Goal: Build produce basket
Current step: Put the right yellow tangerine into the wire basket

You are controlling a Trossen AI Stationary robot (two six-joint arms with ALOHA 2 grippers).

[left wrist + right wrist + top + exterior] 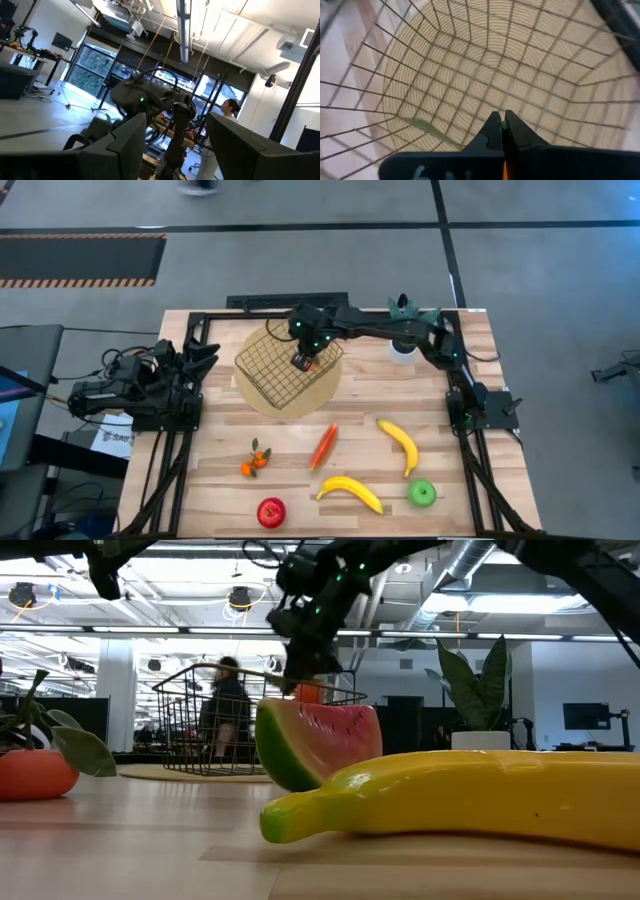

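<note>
A: Right gripper (305, 361) hangs over the basket (262, 364), fingers pinched on a small orange piece (309, 692) with a green leaf. From its wrist camera the two dark fingers (492, 131) meet tip to tip, with a sliver of orange and green between them.

B: And the left gripper (203, 356)?

A: It is parked at the table's left edge, fingers spread, holding nothing; its camera looks out into the room.

B: Any writing to read?

A: Only a white sheet (108, 442) under the left arm's frame, with dark print too small to make out.

B: How does the basket look?

A: It is square, of thin dark-gold wire mesh with flaring sides, and stands on a round tan mat (312, 394) at the back of the table. Through the mesh the mat's rings show, and the basket floor looks bare.

B: Where is the rest of the produce?

A: It is on the wooden table (470, 370), toward the front. A second orange leafy piece (255, 461) lies at left, beside a red-orange wedge (324, 446) that from the low camera looks like a watermelon slice. Right of them is a banana (400, 444). At the front edge are a red apple (271, 512), another banana (351, 491) and a green apple (422, 494).

B: Anything else?

A: A potted plant (404, 330) in a white pot stands behind the right arm.
</note>
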